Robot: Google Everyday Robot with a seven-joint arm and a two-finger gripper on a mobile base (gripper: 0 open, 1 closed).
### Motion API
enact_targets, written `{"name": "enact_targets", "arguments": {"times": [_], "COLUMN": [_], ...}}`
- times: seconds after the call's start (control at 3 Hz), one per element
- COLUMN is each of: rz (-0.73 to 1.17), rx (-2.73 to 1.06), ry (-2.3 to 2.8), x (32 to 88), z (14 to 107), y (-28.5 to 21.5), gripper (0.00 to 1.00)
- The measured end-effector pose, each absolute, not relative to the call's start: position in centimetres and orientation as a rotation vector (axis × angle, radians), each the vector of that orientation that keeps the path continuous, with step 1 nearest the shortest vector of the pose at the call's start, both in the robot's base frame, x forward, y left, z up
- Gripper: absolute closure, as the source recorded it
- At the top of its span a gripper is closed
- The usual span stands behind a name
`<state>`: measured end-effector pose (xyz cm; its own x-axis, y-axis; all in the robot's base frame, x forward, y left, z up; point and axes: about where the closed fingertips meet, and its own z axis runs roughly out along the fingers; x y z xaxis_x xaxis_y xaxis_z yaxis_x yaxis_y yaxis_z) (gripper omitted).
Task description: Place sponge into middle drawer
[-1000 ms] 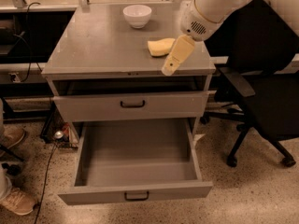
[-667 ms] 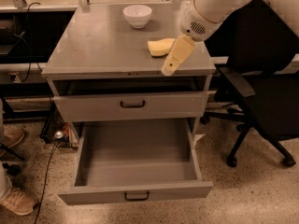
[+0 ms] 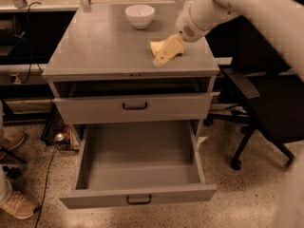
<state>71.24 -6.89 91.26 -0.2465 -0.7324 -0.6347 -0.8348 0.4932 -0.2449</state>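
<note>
The pale yellow sponge [image 3: 156,46] lies on the grey cabinet top [image 3: 104,46], right of centre. My gripper [image 3: 161,59] comes down from the upper right on a white arm [image 3: 209,11] and lies over the sponge's right part, its tip at the sponge's front edge. The sponge rests on the top and part of it is hidden behind the gripper. The middle drawer [image 3: 137,197] is pulled far out below, its grey inside bare. The similar drawer above it [image 3: 133,107] is almost shut.
A white bowl [image 3: 140,15] stands at the back of the cabinet top. A black office chair [image 3: 266,113] is close on the right. Shoes [image 3: 14,205] and cables [image 3: 47,175] are on the floor at the left.
My gripper has moved left and back from the top's front right edge, and now lies over the sponge. The sponge and the drawers have not moved.
</note>
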Motion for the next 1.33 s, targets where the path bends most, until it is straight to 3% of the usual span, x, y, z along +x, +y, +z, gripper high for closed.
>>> {"name": "enact_targets", "arguments": {"times": [0.67,1.33], "rz": [0.246,0.196], "rx": [-1.095,-1.017], "ry": [2.031,2.189], "x": [82.3,84.6], "z": [88.1,84.7], "y": [-4.0,-4.5], "gripper": [0.0,0.0]}}
